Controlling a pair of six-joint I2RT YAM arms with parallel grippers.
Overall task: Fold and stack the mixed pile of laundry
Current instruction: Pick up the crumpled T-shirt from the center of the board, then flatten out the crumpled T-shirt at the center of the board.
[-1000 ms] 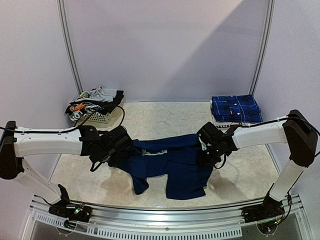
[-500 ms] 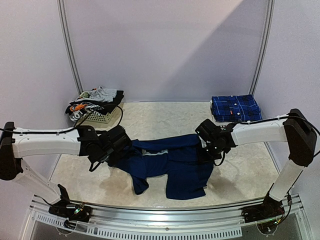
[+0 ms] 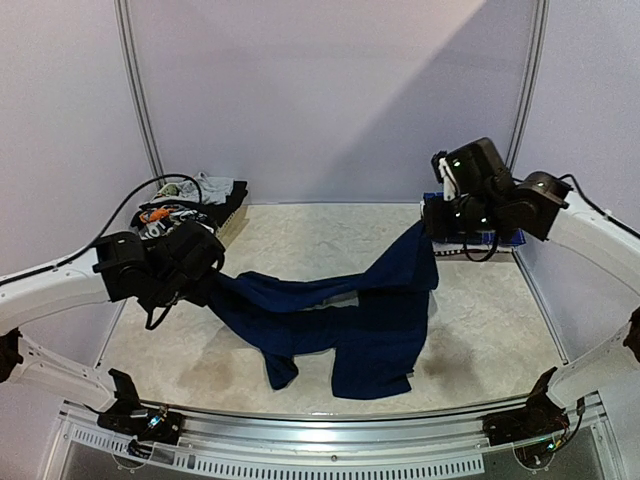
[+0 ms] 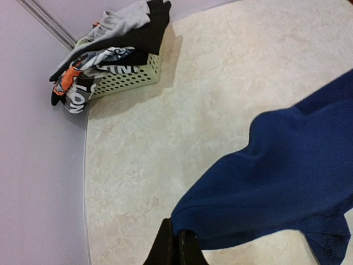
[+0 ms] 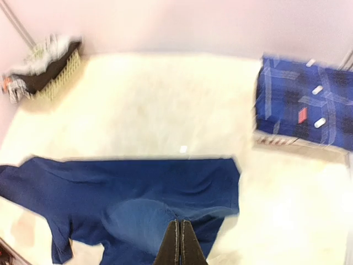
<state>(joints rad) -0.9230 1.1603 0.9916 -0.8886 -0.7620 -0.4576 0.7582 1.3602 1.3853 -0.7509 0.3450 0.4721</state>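
**A:** From above, where is the navy T-shirt [image 3: 340, 325]?

**B:** It is strung between the two arms over the surface [image 3: 320, 235]. The left gripper [image 3: 210, 287] is clenched on its left end. The right gripper [image 3: 428, 232] is clenched on the far right corner and sits higher, so the cloth slopes up to it. The lower part and one sleeve lie on the surface.

**A:** And the laundry pile [image 3: 190, 195]?

**B:** It is heaped on the basket [image 3: 233, 225] in the far left corner.

**A:** What does the left wrist camera show?

**B:** The left gripper [image 4: 177, 245] has its fingers pressed together on a blue edge, and the T-shirt runs off to the right. The basket is at the upper left, with grey, black and orange-white pieces on it.

**A:** And the right wrist camera?

**B:** It is blurred. The right gripper [image 5: 179, 240] has its fingers closed, grasping blue cloth at the bottom edge. The T-shirt spreads out below. A folded plaid shirt [image 5: 309, 105] lies at the upper right, and the basket is at the upper left.
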